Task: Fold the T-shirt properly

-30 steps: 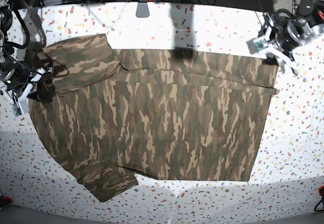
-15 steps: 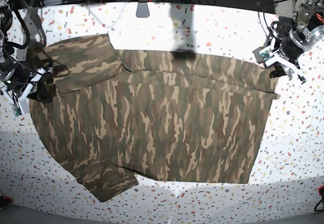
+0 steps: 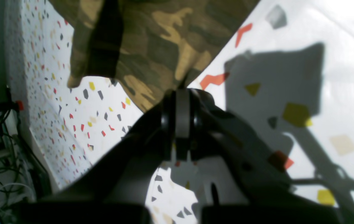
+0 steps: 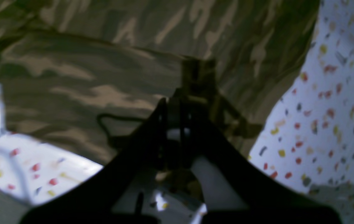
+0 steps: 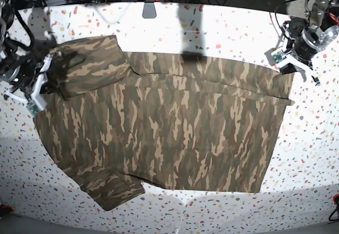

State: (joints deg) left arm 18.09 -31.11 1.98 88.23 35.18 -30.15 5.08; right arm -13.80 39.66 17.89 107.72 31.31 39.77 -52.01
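The camouflage T-shirt (image 5: pixel 175 123) lies spread across the speckled white table (image 5: pixel 307 138), with one sleeve at the far left and one at the near left. My left gripper (image 5: pixel 285 65) is at the shirt's far right corner. In the left wrist view the left gripper (image 3: pixel 181 93) is shut on the cloth's edge (image 3: pixel 152 40), held above the table. My right gripper (image 5: pixel 43 81) is at the shirt's left edge by the far sleeve. In the right wrist view the right gripper (image 4: pixel 190 93) is shut on nothing, above the cloth (image 4: pixel 102 77).
Cables and a grey mount (image 5: pixel 150 9) with a red light run along the table's back edge. Small red objects sit at the near left (image 5: pixel 5 208) and near right (image 5: pixel 335 199) corners. Bare table surrounds the shirt on the right and front.
My right gripper has moved a little above the shirt's left edge. My left gripper has shifted right and down onto the far right corner, which is now raised.
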